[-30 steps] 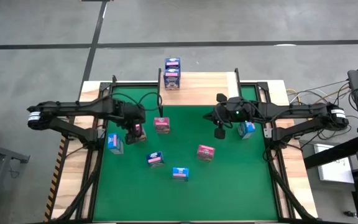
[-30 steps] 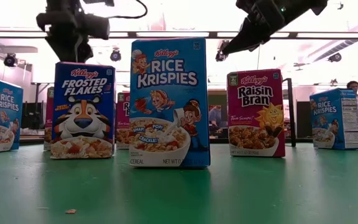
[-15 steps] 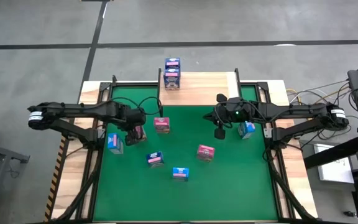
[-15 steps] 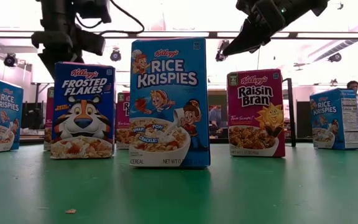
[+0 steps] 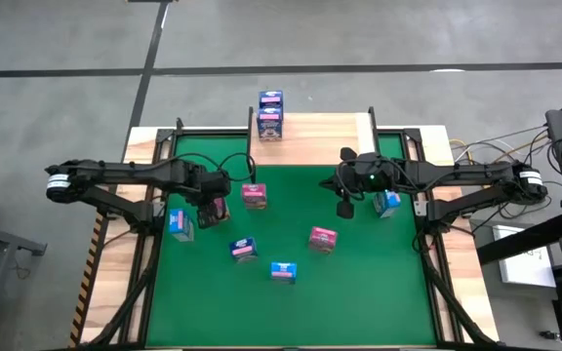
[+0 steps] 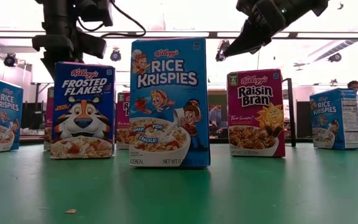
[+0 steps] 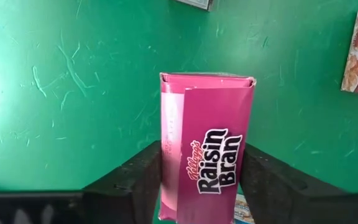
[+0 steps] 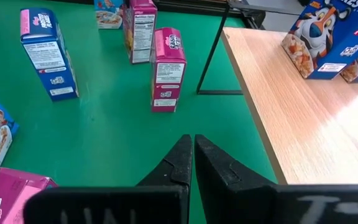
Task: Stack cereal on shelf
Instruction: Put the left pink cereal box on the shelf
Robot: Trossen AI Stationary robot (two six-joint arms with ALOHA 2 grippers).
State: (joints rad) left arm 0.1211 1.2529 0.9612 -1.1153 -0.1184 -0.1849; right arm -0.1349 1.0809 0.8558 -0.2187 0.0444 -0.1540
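Over the green table point(image 5: 359, 292), our left gripper point(image 7: 201, 186) straddles an upright pink Raisin Bran box point(image 7: 205, 155), a dark finger point(image 7: 126, 183) on each side of it. The fingers look close to the box's faces, but we cannot tell whether they are pressing it yet. From above, the gripper point(image 5: 213, 203) sits at the table's left side, the box point(image 5: 219, 208) half hidden under it.

Our right gripper point(image 8: 193, 163) hangs over the right half of the table with its fingers pressed together, holding nothing.

The shelf point(image 5: 320, 136) stands at the far edge, with two boxes point(image 5: 270, 115) already at its left end. Six more boxes stand loose on the table: another pink one point(image 5: 254, 195) just beside the left arm, a blue one point(image 5: 180, 224) to its outer side, and others point(image 5: 283, 272) nearer the front.

As we see it, the step is the grasp. We should pinch the broad faces squarely, firm enough to lift without crushing the thin card, and rise straight up before turning toward the shelf, since a swing at table height could topple the pink neighbour. We should also keep the box upright as it travels.
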